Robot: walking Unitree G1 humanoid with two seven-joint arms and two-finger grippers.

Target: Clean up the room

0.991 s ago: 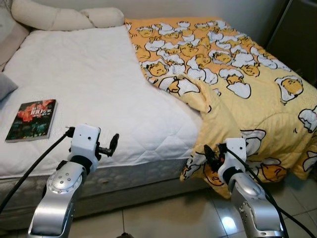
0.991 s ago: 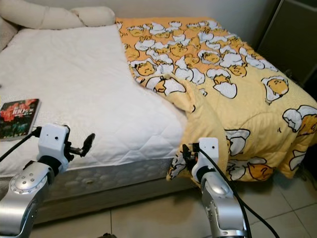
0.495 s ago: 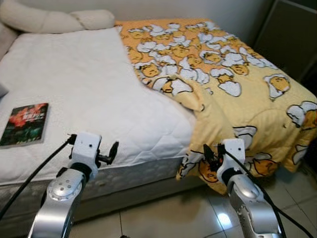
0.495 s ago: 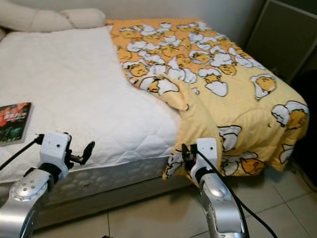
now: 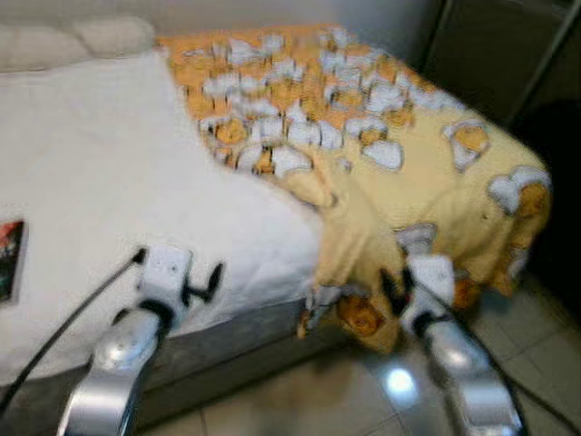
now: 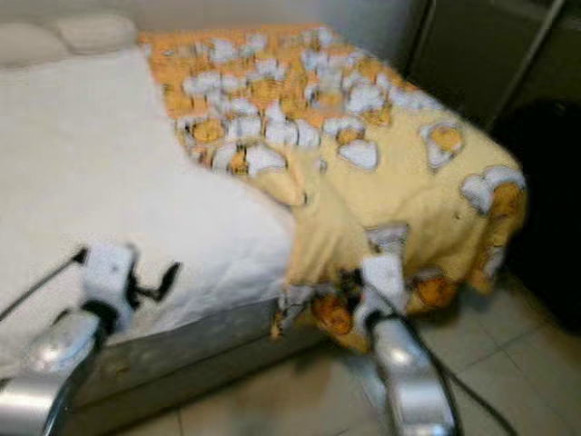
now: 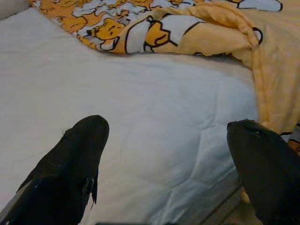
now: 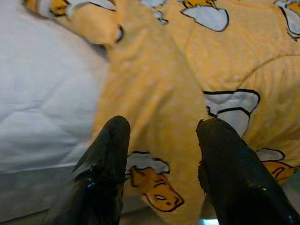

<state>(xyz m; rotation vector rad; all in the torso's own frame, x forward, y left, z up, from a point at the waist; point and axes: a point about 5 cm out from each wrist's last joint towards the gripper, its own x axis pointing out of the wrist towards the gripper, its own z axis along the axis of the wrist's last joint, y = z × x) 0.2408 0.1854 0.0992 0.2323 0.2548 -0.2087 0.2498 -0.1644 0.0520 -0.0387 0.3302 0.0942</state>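
Note:
A yellow blanket [image 5: 381,145] printed with white and orange cartoon figures covers the right half of the bed, and its folded corner [image 5: 349,227] hangs over the near edge. The left half is bare white mattress [image 5: 91,154], with a book [image 5: 7,259] lying at the picture's left border. My left gripper [image 5: 211,277] is open over the mattress's near edge, its fingers [image 7: 75,164] wide apart and holding nothing. My right gripper [image 5: 392,286] is open in front of the hanging blanket corner [image 8: 154,89], not touching it. Both eye views are blurred.
Pale pillows [image 5: 82,36] lie at the head of the bed. A dark cabinet [image 5: 508,64] stands at the back right beyond the bed. Tiled floor [image 5: 300,400] runs along the bed's near side and around its right corner.
The whole picture has shifted left and blurred, so the camera has turned right. The book now sits at the left border. Both arms have moved with the camera.

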